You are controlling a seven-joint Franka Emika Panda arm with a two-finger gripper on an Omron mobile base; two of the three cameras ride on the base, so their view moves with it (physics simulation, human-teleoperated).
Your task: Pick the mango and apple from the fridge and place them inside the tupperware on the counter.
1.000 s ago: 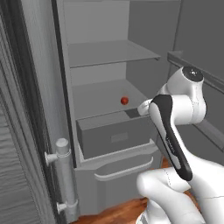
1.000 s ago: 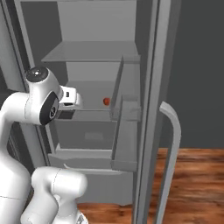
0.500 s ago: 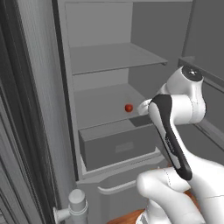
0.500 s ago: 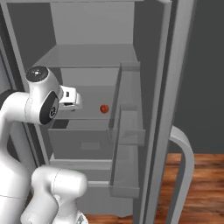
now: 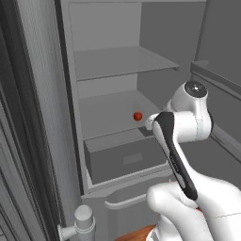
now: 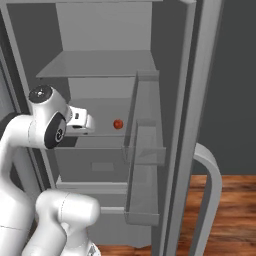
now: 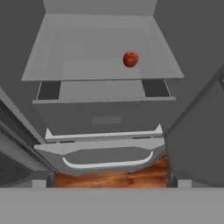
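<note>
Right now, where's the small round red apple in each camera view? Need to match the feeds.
Left base view: the small round red apple sits just right of centre, on the fridge's middle shelf, left of the arm's wrist.
Right base view: apple near centre, on that shelf, right of the wrist.
Hand view: apple upper centre-right, on the shelf.
Shared landmark: the boxy grey drawer directly below that shelf.

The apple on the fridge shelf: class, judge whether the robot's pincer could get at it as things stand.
Probably yes. The apple sits alone on the open fridge shelf above the drawer, with nothing standing before it in the hand view; the open pincer has yet to travel in.
</note>
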